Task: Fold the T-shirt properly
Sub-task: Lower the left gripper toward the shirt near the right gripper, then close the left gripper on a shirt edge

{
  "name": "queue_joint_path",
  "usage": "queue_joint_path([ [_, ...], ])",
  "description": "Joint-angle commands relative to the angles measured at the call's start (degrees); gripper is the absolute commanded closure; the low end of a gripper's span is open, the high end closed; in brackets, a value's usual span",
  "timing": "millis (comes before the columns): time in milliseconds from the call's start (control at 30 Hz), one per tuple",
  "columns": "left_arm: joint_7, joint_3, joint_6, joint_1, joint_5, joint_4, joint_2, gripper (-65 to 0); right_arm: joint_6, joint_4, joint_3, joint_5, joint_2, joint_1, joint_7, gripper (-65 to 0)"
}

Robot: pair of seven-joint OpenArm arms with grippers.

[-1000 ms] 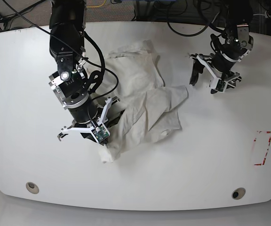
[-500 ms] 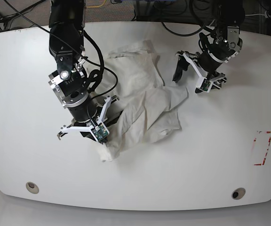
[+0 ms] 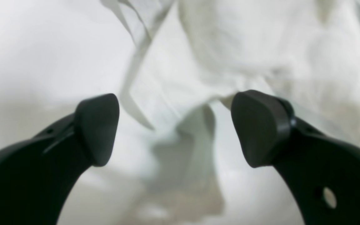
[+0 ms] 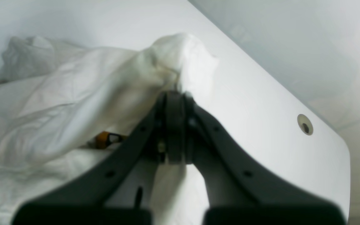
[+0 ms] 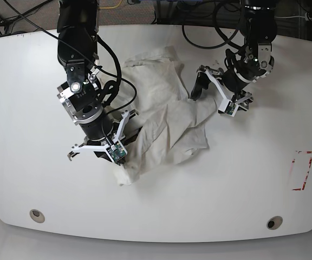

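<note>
On the white table (image 5: 37, 179), the T-shirt (image 5: 164, 116) lies crumpled. The left gripper (image 5: 209, 93), jaws apart, has moved to its corner; the right gripper (image 4: 174, 93) stays clamped on another, ready for spreading.

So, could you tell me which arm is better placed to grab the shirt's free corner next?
The left. Its gripper is open, hovering by the T-shirt's loose corner, fingers straddling cloth. The right gripper is already shut on another corner.

Crumpled T-shirt (image 5: 164, 116) on white table (image 5: 242, 179), between two arms
</note>
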Motion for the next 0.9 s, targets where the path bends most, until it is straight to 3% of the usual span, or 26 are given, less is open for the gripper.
queue_joint_path([
  [0, -1.2, 0.2, -0.6, -1.6, -2.4, -0.7, 0.3, -56.2, -0.3, 1.2, 0.2, 0.5, 0.0, 1.0, 1.6, 0.0],
  [267, 0.0, 1.7, -0.5, -5.1, -5.1, -8.3, 1.5, -53.6, -0.4, 1.8, 0.2, 0.3, 0.0, 0.5, 1.7, 0.0],
  [667, -1.4, 4.0, 0.1, -3.8, -4.1, -6.8, 1.6, -50.2, -0.3, 1.5, 0.5, 0.5, 0.1, 0.6, 1.9, 0.0],
  [867, -1.3, 4.4, 0.5, -3.5, -3.9, -6.1, 1.6, -51.5, -0.3, 1.3, 0.2, 0.5, 0.1, 0.6, 1.9, 0.0],
])
